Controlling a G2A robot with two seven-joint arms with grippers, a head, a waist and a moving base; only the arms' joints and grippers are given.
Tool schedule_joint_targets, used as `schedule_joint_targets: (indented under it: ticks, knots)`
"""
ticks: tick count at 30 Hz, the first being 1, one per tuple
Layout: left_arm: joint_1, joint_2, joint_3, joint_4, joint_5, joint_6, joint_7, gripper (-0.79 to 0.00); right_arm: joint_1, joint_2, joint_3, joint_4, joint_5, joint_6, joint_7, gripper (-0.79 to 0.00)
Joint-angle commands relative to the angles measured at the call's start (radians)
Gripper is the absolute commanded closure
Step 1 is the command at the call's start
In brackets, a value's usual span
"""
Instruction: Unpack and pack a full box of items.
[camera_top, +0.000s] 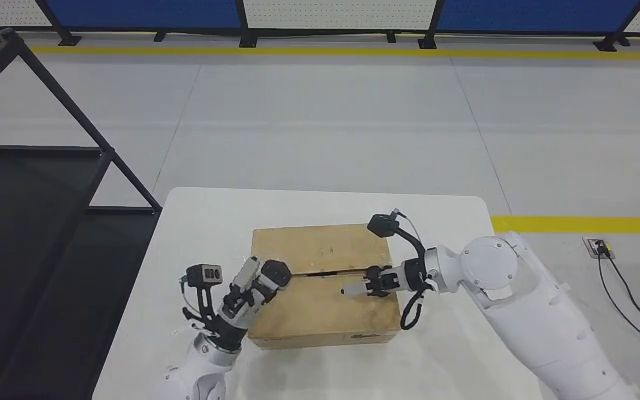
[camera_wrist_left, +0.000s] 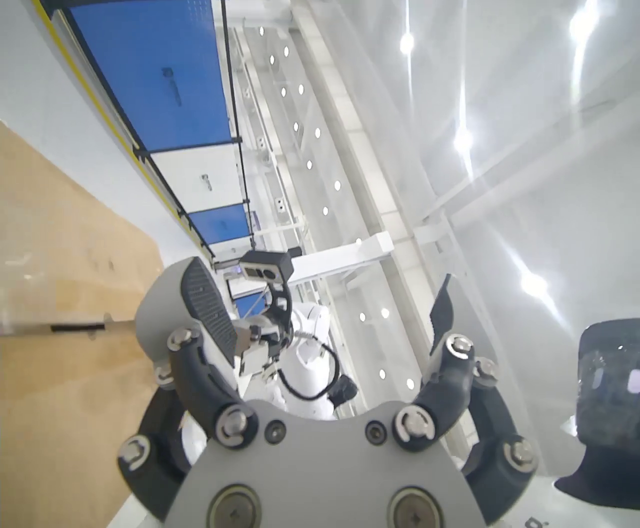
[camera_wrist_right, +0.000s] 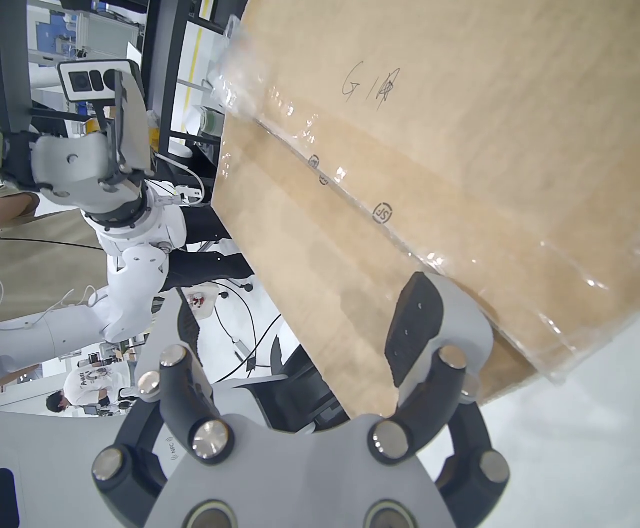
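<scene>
**Top view.** The left arm (camera_top: 212, 345) rises from the lower left of the frame, and the left gripper (camera_top: 274, 272) is angled up and to the right, toward the centre. The right arm (camera_top: 480, 268) enters from the lower right. Its forearm lies nearly level, and the right gripper (camera_top: 353, 288) points left toward the centre. The two grippers face each other, well apart.

**Left wrist view.** The fingers (camera_wrist_left: 205, 300) are spread wide.

**Right wrist view.** The fingers (camera_wrist_right: 417, 320) are likewise spread.

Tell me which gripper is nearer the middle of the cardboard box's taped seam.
Right. The right gripper is beside the seam near mid-box; the left gripper is at the seam's end.
</scene>
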Motion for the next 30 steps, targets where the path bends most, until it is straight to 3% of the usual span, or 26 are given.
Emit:
schedule_joint_targets:
  ticks: [1, 7, 11, 16, 19, 24, 30]
  knots:
    - [0.012, 0.006, -0.005, -0.003, 0.013, 0.006, -0.071, -0.785, 0.001, 0.0, 0.0, 0.004, 0.001, -0.004, -0.001, -0.785]
    - [0.051, 0.01, -0.041, -0.035, -0.017, -0.024, -0.07, -0.785, 0.007, -0.002, -0.005, 0.018, 0.006, -0.01, 0.001, -0.785]
    - [0.084, 0.005, -0.096, -0.043, -0.147, -0.056, 0.061, -0.785, 0.016, -0.005, -0.015, 0.029, 0.009, -0.014, 0.002, -0.785]
    - [0.102, 0.009, -0.188, 0.044, -0.21, 0.008, 0.14, -0.785, 0.03, -0.009, -0.024, 0.048, 0.016, -0.023, 0.003, -0.785]
    - [0.102, 0.014, -0.212, 0.113, -0.242, 0.099, 0.106, -0.785, 0.039, -0.012, -0.032, 0.058, 0.018, -0.026, 0.002, -0.785]
    - [0.044, 0.019, -0.215, 0.218, -0.267, 0.223, 0.051, -0.785, 0.057, -0.018, -0.044, 0.075, 0.026, -0.032, 0.004, -0.785]
    - [-0.046, 0.014, -0.174, 0.297, -0.255, 0.259, 0.068, -0.785, 0.069, -0.023, -0.056, 0.085, 0.027, -0.031, 0.003, -0.785]
